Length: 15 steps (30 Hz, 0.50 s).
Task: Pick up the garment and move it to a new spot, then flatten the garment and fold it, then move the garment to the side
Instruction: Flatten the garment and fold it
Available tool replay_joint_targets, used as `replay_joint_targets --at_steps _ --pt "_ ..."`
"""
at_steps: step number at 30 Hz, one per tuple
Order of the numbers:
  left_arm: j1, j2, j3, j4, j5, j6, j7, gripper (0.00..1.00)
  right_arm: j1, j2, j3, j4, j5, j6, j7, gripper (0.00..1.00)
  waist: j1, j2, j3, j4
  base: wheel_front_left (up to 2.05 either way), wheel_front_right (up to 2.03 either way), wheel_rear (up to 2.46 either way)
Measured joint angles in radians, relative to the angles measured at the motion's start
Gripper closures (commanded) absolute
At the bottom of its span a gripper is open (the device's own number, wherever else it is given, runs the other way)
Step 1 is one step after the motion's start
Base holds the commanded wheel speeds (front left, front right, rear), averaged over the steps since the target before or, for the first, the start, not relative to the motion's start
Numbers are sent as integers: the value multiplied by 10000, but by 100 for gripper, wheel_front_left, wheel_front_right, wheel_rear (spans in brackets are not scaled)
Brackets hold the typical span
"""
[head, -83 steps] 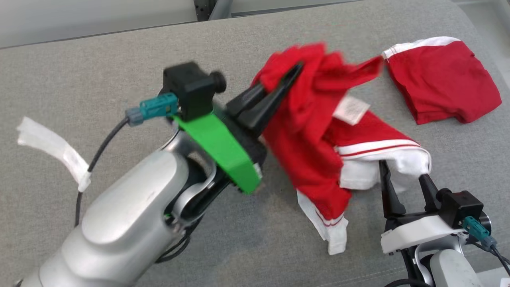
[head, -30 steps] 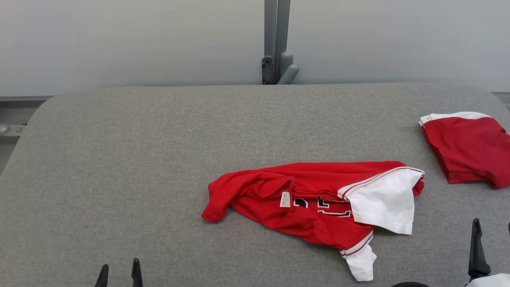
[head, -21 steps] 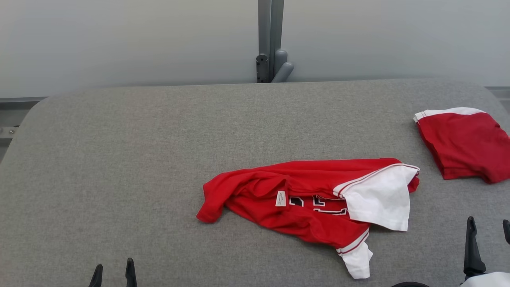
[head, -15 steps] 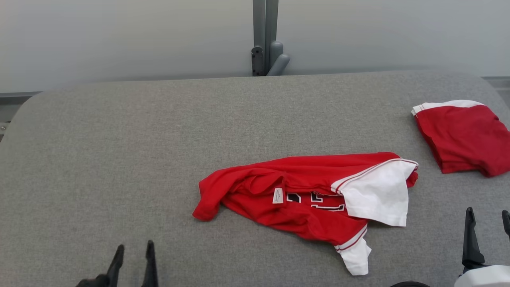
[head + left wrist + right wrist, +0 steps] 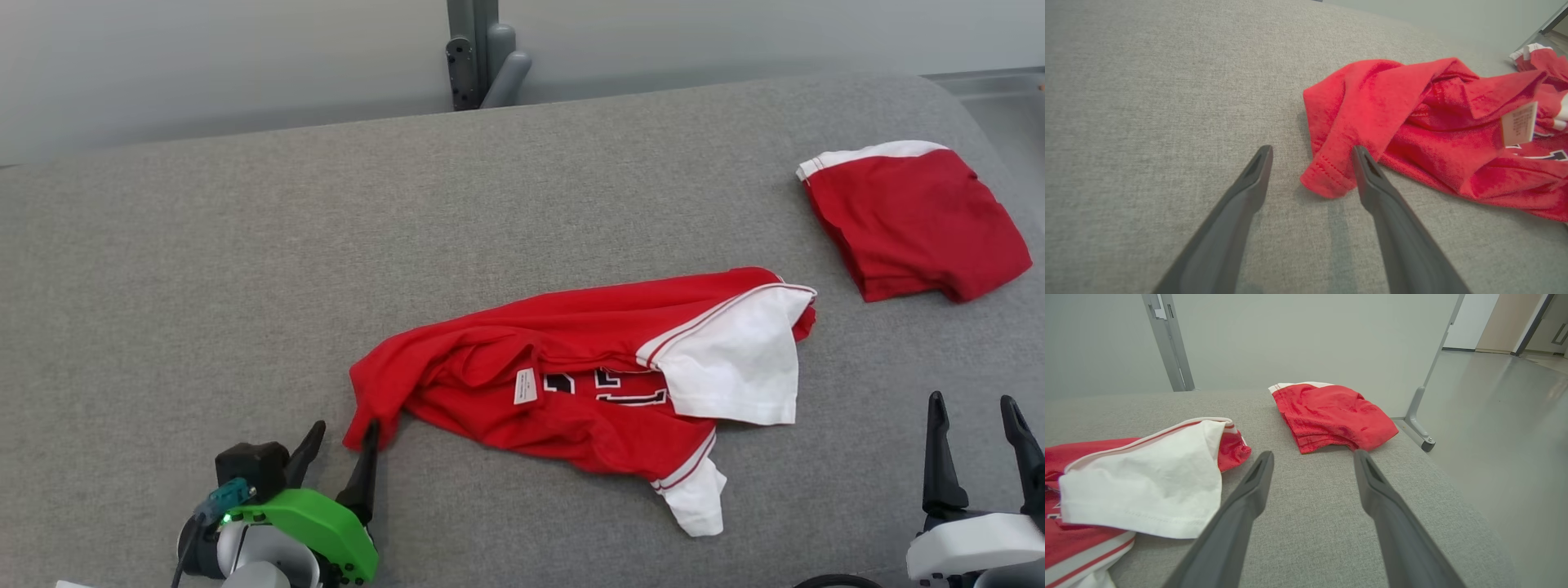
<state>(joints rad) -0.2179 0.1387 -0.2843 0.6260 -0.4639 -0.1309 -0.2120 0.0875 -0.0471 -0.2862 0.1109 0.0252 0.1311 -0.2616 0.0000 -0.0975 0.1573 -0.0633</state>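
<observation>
My red-and-white jersey [image 5: 571, 367] lies crumpled at the lower centre of the head view on the grey surface [image 5: 204, 269]. It looks light and limp, and I expect it to sag when lifted. My left gripper [image 5: 344, 426], fingers apart, is at its hemmed corner [image 5: 1327, 179], the firmest place to pinch. My right gripper [image 5: 971, 400] is also spread and empty.

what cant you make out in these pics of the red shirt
Label print: too small in head view, blurred in left wrist view.
Chest lettering: partly under the white sleeve, head view.
Folded garment: cut by the right edge, left wrist view.
Left gripper: contact with shirt hem unclear.
</observation>
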Motion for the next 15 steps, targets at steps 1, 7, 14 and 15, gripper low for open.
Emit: replay_joint_targets --at_steps 1,7,14,15 --pt "-129 46 -209 98 -232 0 81 18 -30 2 -10 6 10 0 0 0 0 0 47 -73 0 0 0" --pt "-593 713 -1452 291 -1496 -8 290 100 -113 0 -77 46 56 0 0 0 0 0 305 -335 0 0 0" --pt "-1409 1737 -2376 -326 -2523 -8 364 100 -244 -2 -146 56 84 -2 0 0 0 0 454 -342 0 0 0" --pt "-1681 1952 -2474 -445 -2522 -8 437 100 -270 -2 -150 58 84 0 0 0 0 1 464 -322 0 0 0"
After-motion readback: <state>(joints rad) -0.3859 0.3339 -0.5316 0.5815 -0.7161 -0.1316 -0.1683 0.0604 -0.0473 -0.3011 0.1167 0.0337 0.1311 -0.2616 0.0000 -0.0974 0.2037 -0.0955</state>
